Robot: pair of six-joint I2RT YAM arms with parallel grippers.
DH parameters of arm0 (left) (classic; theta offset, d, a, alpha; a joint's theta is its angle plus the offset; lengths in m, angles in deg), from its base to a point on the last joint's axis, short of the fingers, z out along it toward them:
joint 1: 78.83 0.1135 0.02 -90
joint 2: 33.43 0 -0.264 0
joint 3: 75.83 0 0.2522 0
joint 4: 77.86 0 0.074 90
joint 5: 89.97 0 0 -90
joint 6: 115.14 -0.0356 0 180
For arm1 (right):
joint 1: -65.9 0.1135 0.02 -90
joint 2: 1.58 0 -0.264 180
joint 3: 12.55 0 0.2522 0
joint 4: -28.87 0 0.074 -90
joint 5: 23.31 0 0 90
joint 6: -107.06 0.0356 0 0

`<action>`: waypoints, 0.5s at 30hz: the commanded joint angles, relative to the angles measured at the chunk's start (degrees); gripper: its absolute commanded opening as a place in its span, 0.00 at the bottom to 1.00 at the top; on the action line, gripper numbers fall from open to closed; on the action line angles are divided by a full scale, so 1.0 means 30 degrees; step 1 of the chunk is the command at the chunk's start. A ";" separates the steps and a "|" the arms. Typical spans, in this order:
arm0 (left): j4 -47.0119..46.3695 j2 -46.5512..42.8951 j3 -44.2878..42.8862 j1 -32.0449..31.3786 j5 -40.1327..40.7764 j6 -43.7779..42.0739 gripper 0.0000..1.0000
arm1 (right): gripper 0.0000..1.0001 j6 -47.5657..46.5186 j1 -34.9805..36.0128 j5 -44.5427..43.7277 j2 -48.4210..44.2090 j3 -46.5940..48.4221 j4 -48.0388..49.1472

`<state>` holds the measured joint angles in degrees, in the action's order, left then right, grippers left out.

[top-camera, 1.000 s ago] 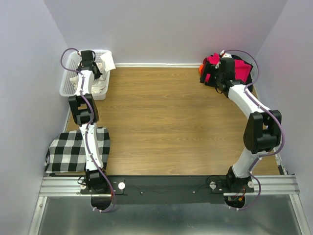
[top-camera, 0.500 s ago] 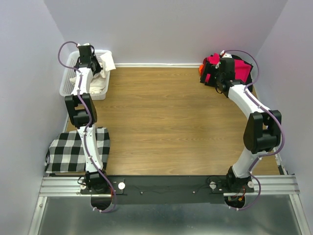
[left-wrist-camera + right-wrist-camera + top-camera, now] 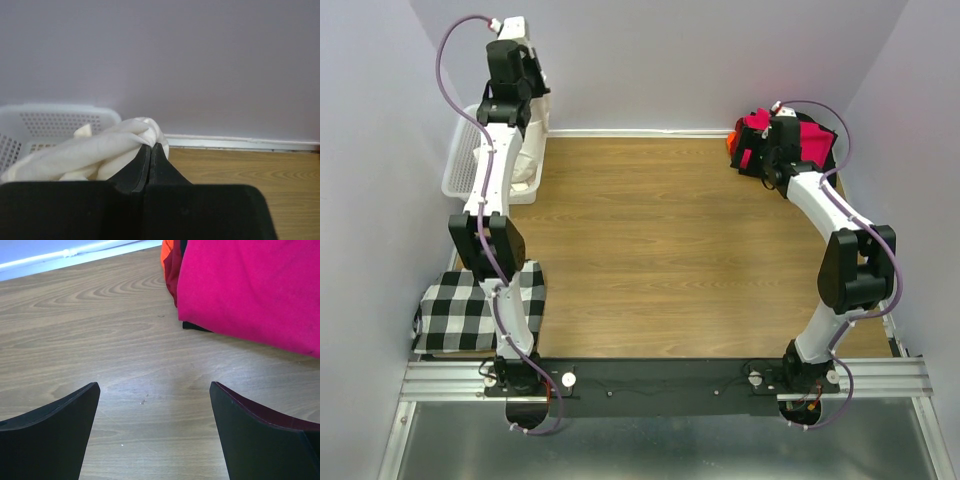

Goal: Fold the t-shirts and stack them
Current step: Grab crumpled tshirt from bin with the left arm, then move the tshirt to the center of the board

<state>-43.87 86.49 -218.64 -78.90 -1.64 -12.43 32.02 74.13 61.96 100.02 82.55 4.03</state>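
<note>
My left hand [image 3: 150, 148] is pinched tight on the cream t-shirt [image 3: 95, 150]. The shirt is soft and crumpled. It hangs down in a long bunch into the white basket [image 3: 455, 178] at the 10 o'clock corner of the bench [image 3: 660, 240]. A second ago my left hand was low in the basket. Now it has gone up high and pulled the shirt up with it. My right hand [image 3: 154, 387] is wide open with nothing in it, and it has not moved. It sits by the folded pile at 2 o'clock, with a pink-red shirt [image 3: 250, 285] on top, and a black shirt [image 3: 194, 326] and an orange shirt [image 3: 167, 252] peeking out at its edge
</note>
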 commanded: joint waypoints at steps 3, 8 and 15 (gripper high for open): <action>-0.2816 -0.3727 -0.1629 -0.2635 0.0294 -0.2594 0.00 | 1.00 -0.0124 0.0128 -0.0766 0.0147 0.0748 -0.0558; -0.3432 -0.5283 -0.1982 -0.3928 -0.0583 -0.3269 0.00 | 1.00 -0.0007 0.0128 -0.1467 0.0058 0.0543 -0.0616; -0.3403 -0.7742 -0.2479 -0.5774 -0.1727 -0.3592 0.00 | 1.00 0.0899 0.0128 -0.3899 -0.0058 0.0456 -0.1026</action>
<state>-49.68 69.00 -223.56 -93.81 -3.55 -21.41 32.35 74.20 57.17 100.02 83.14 2.79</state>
